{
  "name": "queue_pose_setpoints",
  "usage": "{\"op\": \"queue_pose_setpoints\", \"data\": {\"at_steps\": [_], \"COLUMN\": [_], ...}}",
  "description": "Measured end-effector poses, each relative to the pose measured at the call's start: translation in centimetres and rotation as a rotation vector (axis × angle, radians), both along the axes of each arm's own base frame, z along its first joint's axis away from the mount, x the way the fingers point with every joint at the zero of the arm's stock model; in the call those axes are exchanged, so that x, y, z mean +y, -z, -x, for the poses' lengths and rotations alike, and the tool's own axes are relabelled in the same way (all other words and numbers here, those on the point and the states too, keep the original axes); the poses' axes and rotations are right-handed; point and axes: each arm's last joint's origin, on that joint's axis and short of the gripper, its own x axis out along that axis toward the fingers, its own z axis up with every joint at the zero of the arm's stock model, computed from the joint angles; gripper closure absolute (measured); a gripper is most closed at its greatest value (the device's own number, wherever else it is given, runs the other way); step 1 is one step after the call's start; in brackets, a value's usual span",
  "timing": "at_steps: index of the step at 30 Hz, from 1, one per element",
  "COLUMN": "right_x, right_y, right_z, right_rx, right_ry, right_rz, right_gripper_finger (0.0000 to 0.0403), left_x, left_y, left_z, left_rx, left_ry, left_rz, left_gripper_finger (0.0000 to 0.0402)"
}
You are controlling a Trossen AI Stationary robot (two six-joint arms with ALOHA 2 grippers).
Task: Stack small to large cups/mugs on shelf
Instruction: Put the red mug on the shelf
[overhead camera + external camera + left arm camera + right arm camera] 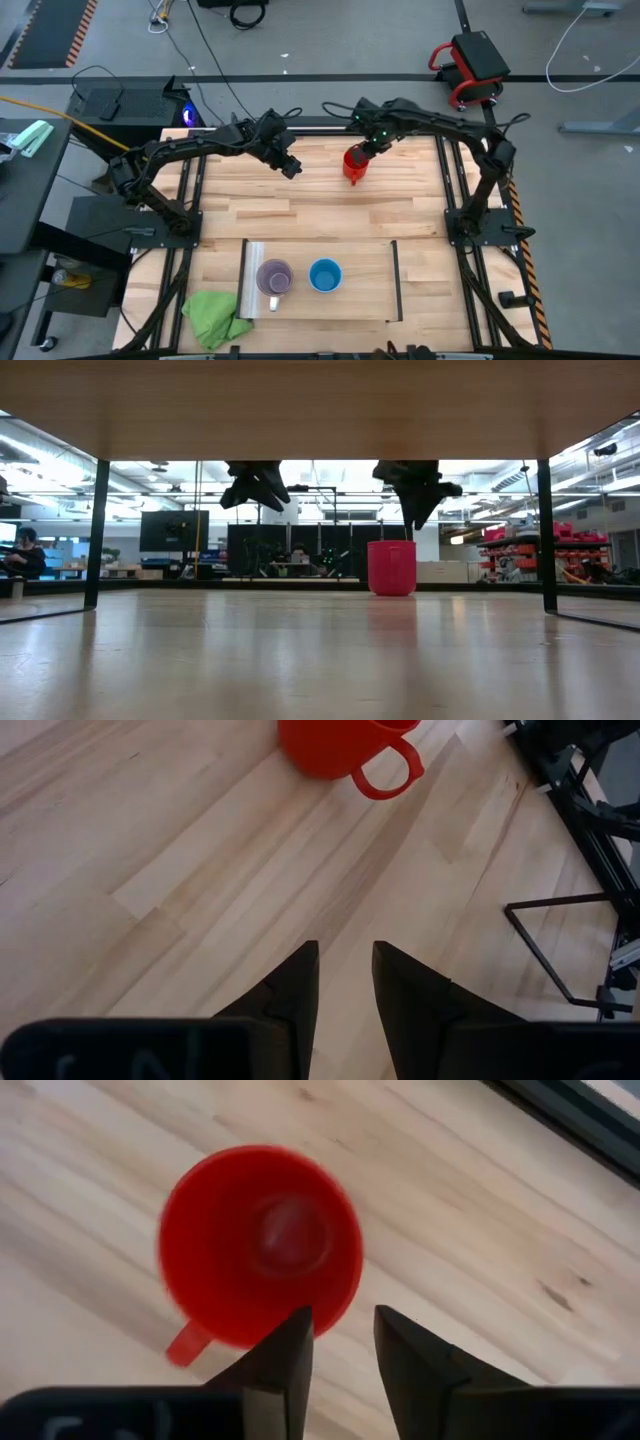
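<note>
The red mug [354,166] stands upright on its base on the bare tabletop toward the far side, and also shows in the low view [391,567]. My right gripper [342,1320] hovers above the mug's rim [330,1305] without touching it, its fingers nearly together. My left gripper [345,955] hangs over bare wood to the mug's left, also nearly shut. The mug handle [388,770] points toward the table's near edge. The purple mug [273,277] and blue mug [325,275] stand side by side on the light-wood shelf panel [365,290] near the table's front edge.
A green cloth [215,315] lies at the table's near left corner beside the shelf's metal strip [246,280]. Black frame posts [460,200] stand along the table's right and left sides. Bare wood lies between the red mug and the shelf.
</note>
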Motion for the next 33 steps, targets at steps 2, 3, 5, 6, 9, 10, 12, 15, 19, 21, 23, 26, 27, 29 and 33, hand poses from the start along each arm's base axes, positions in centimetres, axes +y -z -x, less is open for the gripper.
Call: {"op": "queue_pose_setpoints", "data": {"at_steps": [2, 3, 5, 6, 9, 10, 12, 15, 19, 21, 23, 26, 27, 29, 33], "right_x": [-0.2, -0.3, -0.5, -0.6, -0.9, -1.0, -1.1, -1.2, -1.8, -2.0, -2.0, -2.1, -2.0, -1.9, -1.8], "right_y": [0.5, 0.8, 1.4, 1.8, 2.7, 2.7, 2.6, 2.6, 2.7, 2.7, 2.7, 2.7, 2.7, 2.7, 2.7], "right_z": [-0.2, -0.3, -0.6, -0.8, -1.2, -1.3, -1.5, -1.6, -1.1, -0.9, -0.9, -0.9, -1.0, -1.0, -1.0], "right_rx": [0.014, 0.021, 0.033, 0.040, 0.050, 0.041, 0.019, -0.001, 0.014, 0.014, 0.016, 0.013, 0.013, 0.013, 0.015], "right_ry": [0.014, 0.022, 0.042, 0.046, 0.046, 0.049, 0.059, 0.077, 0.108, 0.117, 0.118, 0.124, 0.122, 0.119, 0.119], "right_rz": [0.005, 0.007, -0.004, -0.010, -0.017, -0.012, 0.000, 0.014, 0.018, 0.019, 0.021, 0.017, 0.017, 0.018, 0.014], "right_gripper_finger": [0.0281, 0.0278, 0.0273, 0.0271, 0.0265, 0.0264, 0.0263, 0.0264, 0.0265, 0.0265, 0.0266, 0.0266, 0.0266, 0.0266, 0.0266], "left_x": [0.0, 0.0, 0.0, 0.0, 0.0, 0.0, 0.0, 0.0, 0.0, 0.0, 0.0, 0.0, 0.0, 0.0, 0.0], "left_y": [0.0, 0.0, 0.0, 0.0, 0.0, 0.0, 0.0, 0.0, 0.0, 0.0, 0.0, 0.0, 0.0, 0.0, 0.0], "left_z": [0.0, 0.0, 0.0, 0.0, 0.0, 0.0, 0.0, 0.0, 0.0, 0.0, 0.0, 0.0, 0.0, 0.0, 0.0], "left_rx": [0.000, 0.000, 0.000, -0.001, 0.000, 0.000, 0.000, 0.000, 0.000, 0.000, 0.000, 0.000, -0.001, -0.001, -0.001], "left_ry": [0.000, 0.000, 0.000, 0.000, 0.001, 0.001, 0.001, 0.001, 0.002, 0.003, 0.003, 0.003, 0.003, 0.003, 0.003], "left_rz": [0.000, 0.000, 0.000, 0.000, -0.001, -0.001, -0.001, -0.001, -0.001, -0.003, -0.003, -0.003, -0.003, -0.003, -0.003], "left_gripper_finger": [0.0296, 0.0296, 0.0296, 0.0296, 0.0296, 0.0296, 0.0296, 0.0296, 0.0296, 0.0296, 0.0296, 0.0296, 0.0296, 0.0296, 0.0296]}}
